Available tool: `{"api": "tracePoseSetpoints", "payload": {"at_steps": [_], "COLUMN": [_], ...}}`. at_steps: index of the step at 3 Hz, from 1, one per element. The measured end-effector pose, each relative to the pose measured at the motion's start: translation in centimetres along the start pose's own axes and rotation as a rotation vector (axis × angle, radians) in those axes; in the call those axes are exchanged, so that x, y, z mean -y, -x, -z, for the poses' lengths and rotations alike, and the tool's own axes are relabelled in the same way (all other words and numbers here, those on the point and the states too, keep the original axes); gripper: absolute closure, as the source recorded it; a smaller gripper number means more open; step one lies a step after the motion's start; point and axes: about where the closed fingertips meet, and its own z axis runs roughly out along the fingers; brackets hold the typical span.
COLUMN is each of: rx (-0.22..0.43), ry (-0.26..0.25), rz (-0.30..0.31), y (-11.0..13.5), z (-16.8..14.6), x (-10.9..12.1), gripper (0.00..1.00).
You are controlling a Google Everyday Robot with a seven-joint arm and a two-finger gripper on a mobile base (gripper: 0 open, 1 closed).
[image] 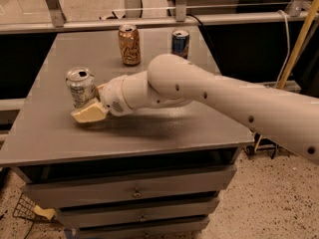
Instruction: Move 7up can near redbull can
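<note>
The arm (224, 101) enters from the right near side and reaches leftward, low over the grey table (149, 128). Its thick white forearm rises from the right edge to a rounded joint above the table's middle. From there it narrows through a shorter white wrist section that slopes down and to the left. At the end sits the gripper (89, 111), tan at its tip, low over the table top on the left side. It is pressed up against the near right of the 7up can (81, 86), and its tan tip hides the can's lower part. Whether the gripper is clamped on the can or only set against it cannot be told.

The 7up can stands upright on the left part of the table, about midway between the near and far edges, with its silver top open to view. The redbull can (180, 43) stands upright at the far side, a little right of centre. 1 copper can (129, 45) stands upright to its left, also at the far side, with a clear gap between the 2. The 7up can is well apart from the redbull can, nearer and further left.

Drawers (134, 193) with small knobs fill the table's near face. A metal rail (149, 21) runs behind the far edge.
</note>
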Motion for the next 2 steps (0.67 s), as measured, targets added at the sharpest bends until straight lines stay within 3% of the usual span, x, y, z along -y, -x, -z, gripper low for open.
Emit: {"api": "tracePoseSetpoints", "payload": {"at_steps": [1,2], "rx": [-0.021,-0.116], "ry": [-0.083,-0.265], "rz": [0.027,0.053], "y": [0.6,-0.3], "z": [3.7,11.6], "x": [2.4,7.6], "gripper": [1.00,1.00]}}
